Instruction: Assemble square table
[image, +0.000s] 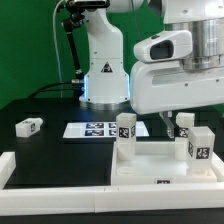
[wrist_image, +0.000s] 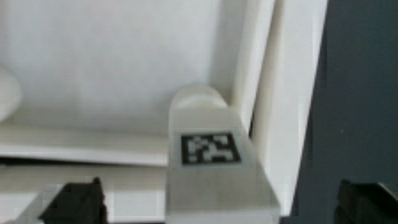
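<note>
Largest item: the Panda arm (image: 175, 70). Its bulky white wrist housing hangs low over the exterior view's right half of the black table (image: 50, 105).

Below it lies the square slab (image: 150, 160), flat, with its raised rim up. It sits close behind the long white border rail (image: 50, 200) that runs along the near edge. In the wrist view the slab (wrist_image: 107, 60) shows as a pale surface ending in a rim, with dark table beyond it.

The marker board (image: 92, 130) lies flat behind the slab, in front of the arm's base.

Legs:
- Three stand upright on or at the slab: one near its exterior-view left side (image: 125, 135), and two on the right (image: 185, 123) (image: 201, 146).
- A fourth leg (image: 30, 126) lies on its side, well apart on the exterior view's left.

Gripper (wrist_image: 217, 205): the jaws stand wide. Both dark fingertips (wrist_image: 71, 200) show in the wrist view. A tagged leg (wrist_image: 214, 120) stands between them, just beside the slab's rim, with a clear gap to each finger. Nothing is held. I cannot tell for certain which of the upright legs this one is.
</note>
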